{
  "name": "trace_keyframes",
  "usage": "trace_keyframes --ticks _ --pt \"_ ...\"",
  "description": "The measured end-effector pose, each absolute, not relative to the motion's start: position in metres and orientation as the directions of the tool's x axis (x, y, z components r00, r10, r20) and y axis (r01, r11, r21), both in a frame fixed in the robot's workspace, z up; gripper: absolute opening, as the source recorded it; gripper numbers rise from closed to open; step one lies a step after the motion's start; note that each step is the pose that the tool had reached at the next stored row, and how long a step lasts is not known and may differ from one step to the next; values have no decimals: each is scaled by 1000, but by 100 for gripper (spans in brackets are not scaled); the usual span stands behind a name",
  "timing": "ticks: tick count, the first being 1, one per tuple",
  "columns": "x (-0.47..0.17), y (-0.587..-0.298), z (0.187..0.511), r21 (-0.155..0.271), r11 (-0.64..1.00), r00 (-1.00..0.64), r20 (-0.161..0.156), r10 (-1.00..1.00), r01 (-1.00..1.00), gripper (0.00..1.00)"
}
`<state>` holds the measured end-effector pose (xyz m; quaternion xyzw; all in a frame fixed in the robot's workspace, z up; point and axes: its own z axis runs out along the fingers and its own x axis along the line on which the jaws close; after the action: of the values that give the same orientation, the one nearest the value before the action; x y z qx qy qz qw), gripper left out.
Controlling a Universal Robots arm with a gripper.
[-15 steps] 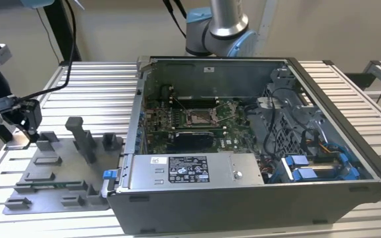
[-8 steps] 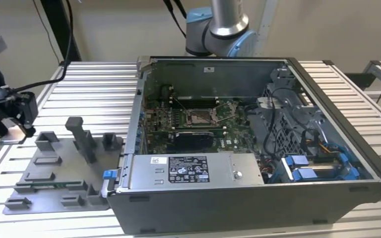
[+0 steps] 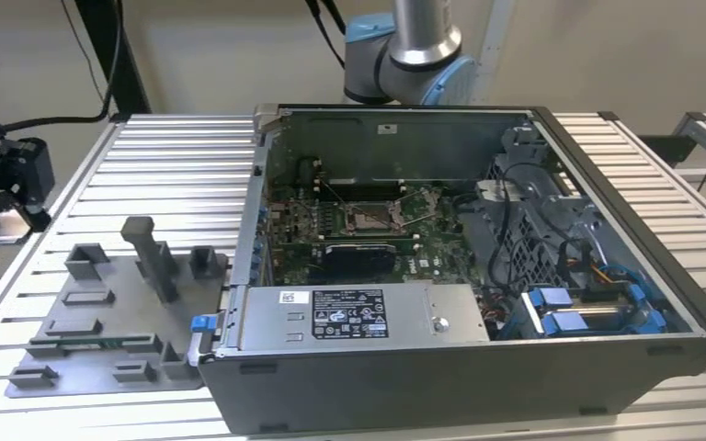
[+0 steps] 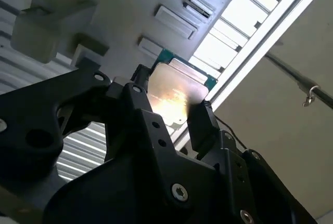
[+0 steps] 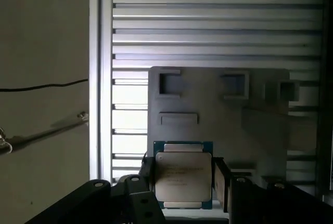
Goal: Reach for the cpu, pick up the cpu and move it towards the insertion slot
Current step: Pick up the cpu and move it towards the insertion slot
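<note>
The big dark grey metal computer case [image 3: 476, 386] lies open on its side on the ribbed aluminium table [image 3: 169, 156]. Inside it is a green motherboard [image 3: 328, 220]. Near the board's middle sits the insertion slot [image 3: 371, 218], a square socket with a silvery frame and a dark centre, and nothing lies in it. A larger plain black rectangle [image 3: 353, 260] sits just beside the slot, towards the case's front wall. A silvery power supply box with a dark label [image 3: 353, 317] lies along that wall, and blue plastic clips and bundled cables [image 3: 574, 308] crowd the side at the exterior view's right. Beside the case, on the exterior view's left, a flat grey plastic fixture plate [image 3: 96, 363] carries several grey blocks, a tall grey post [image 3: 151, 257] and a long thin green memory stick [image 3: 96, 342]. In both wrist views the black two-fingered gripper [image 5: 183, 177] is clamped on the small flat square cpu with a pale silvery metal top [image 5: 183, 174], one finger against each opposite edge. The cpu is clear of the fixture plate, close to the table's edge. It is well apart from the slot, with the plate and the case wall between them.
</note>
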<state>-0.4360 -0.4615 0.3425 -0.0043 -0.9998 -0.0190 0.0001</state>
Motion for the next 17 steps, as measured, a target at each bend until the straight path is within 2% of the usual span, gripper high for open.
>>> trace_keyframes --ticks 17 --pt "-436 -461 402 38 999 -1000 0 9 9 0"
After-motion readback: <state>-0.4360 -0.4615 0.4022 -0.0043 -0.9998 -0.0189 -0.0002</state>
